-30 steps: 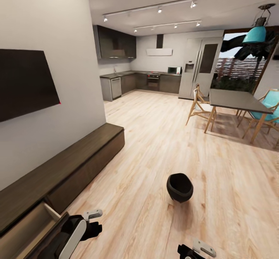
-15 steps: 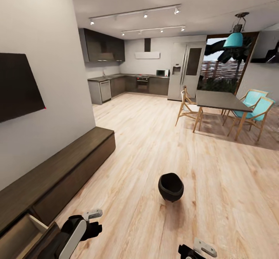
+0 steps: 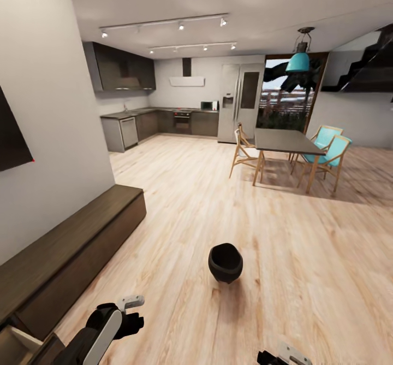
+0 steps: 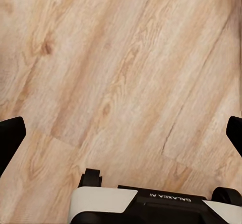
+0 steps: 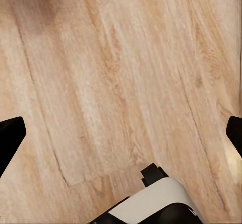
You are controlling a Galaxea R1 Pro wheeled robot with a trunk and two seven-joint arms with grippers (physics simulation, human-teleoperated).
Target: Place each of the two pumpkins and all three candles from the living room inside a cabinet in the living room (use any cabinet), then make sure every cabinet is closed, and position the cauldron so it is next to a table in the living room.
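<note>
From the head camera we see the cauldron (image 3: 225,262) standing alone on the wood floor (image 3: 305,255), the cabinet (image 3: 71,247) at nine o'clock from it along the wall, and the dining table (image 3: 285,141) far off at one o'clock. In the wrist cameras, our left gripper (image 4: 121,133) and right gripper (image 5: 121,133) hang spread wide, holding nothing, over bare planks.

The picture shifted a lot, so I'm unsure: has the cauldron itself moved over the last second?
No. The cauldron keeps about the same spot relative to the cabinet; the camera moved.
</note>
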